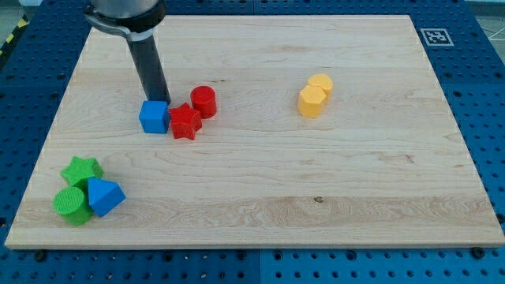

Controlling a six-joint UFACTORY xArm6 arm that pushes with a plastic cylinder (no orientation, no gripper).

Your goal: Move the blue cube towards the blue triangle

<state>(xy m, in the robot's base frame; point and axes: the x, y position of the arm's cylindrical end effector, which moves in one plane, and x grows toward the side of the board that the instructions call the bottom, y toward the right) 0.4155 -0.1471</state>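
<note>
- Across nearly the whole frame lies the wooden tabletop (260, 205), light-grained, resting on a blue pegboard base (489, 95) that shows at the edges.
- Down from the upper left of the frame comes the arm (126, 14), ending in a straight dark rod (148, 71). There is no hand on this rig, so nothing is opened, clenched or grasped; the rod can only push.
- My tip (158, 100) sits at the top edge of the blue cube (155, 117), touching it or just short of touching; I cannot tell which.
- That cube stands left of centre in the upper half, its right side against a red star (185, 121); a red cylinder (203, 102) sits just above and right of the star.
- At the lower left of the frame is the blue triangle (104, 196), packed in with a green star (81, 170) and a green cylinder (72, 204).
- Two yellow blocks (315, 95), touching, sit right of centre, well away from everything else.
- As I judge it, the task is barely begun: cube and triangle are well apart, with bare wood between them. What is left is the whole push down and to the left, and the tip looks fairly placed behind the cube for that.
</note>
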